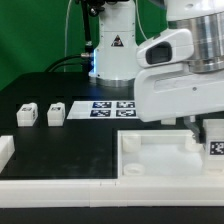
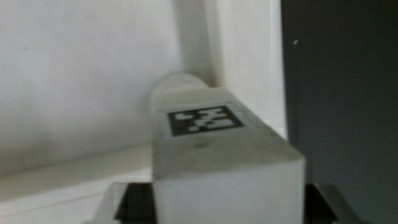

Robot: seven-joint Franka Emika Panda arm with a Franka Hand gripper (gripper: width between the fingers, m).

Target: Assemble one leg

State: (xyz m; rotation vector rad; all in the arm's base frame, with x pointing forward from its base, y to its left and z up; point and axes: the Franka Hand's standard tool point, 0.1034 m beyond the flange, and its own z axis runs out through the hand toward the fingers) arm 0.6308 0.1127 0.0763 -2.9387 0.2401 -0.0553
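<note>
My gripper (image 1: pixel 212 130) is shut on a leg (image 1: pixel 215 146), a white cuboid peg with a black-and-white marker. It holds the leg at the right end of the large white tray-like piece (image 1: pixel 160 157). In the wrist view the leg (image 2: pixel 214 150) fills the space between my dark fingers (image 2: pixel 135 205), and its far tip sits at an inner corner of the tray-like piece (image 2: pixel 89 90). Whether the tip touches it I cannot tell. Two more legs (image 1: pixel 27 115) (image 1: pixel 55 113) lie on the black table at the exterior view's left.
The marker board (image 1: pixel 105 107) lies flat behind the tray-like piece, in front of the arm's base (image 1: pixel 112 55). A white block (image 1: pixel 5 150) sits at the exterior view's left edge. A white ledge (image 1: pixel 60 195) runs along the front.
</note>
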